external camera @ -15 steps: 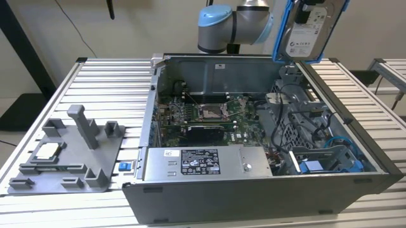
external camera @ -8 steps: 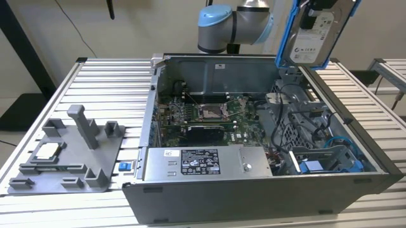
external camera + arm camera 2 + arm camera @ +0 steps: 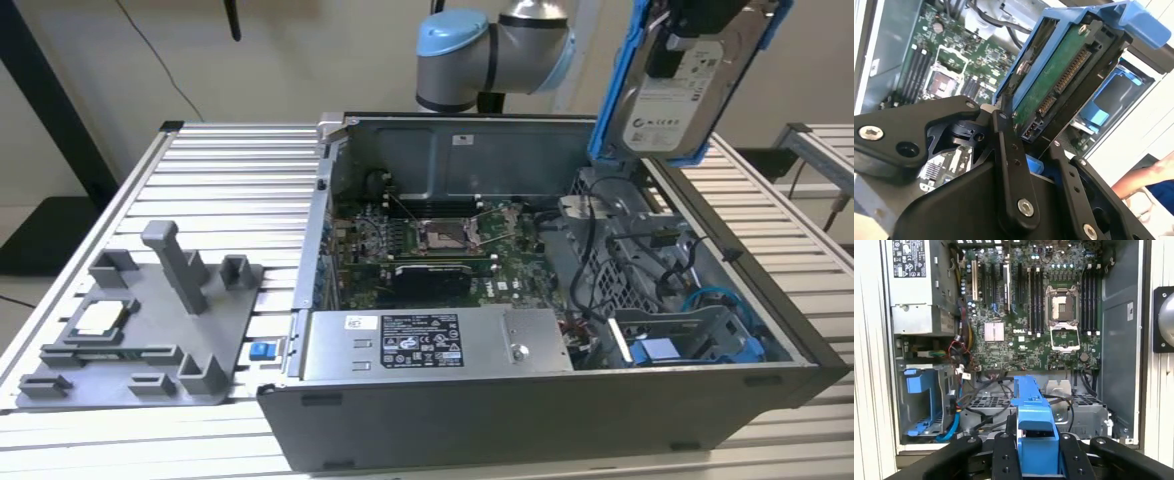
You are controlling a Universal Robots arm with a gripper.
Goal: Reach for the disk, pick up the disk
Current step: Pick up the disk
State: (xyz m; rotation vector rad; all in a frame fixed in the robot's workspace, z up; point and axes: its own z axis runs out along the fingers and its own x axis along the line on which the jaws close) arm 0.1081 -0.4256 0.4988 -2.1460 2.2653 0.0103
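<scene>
One hand clamped on disk, held upright above open PC case.

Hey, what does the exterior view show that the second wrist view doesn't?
Exterior view alone: the disk's white label side, held high above the open computer case, and a grey fixture tray on the slatted table.
Second wrist view alone: the disk's green circuit board and connectors, the hand shut on its blue frame, and a person's arm.
Both: the disk, lifted, and the motherboard.
</scene>
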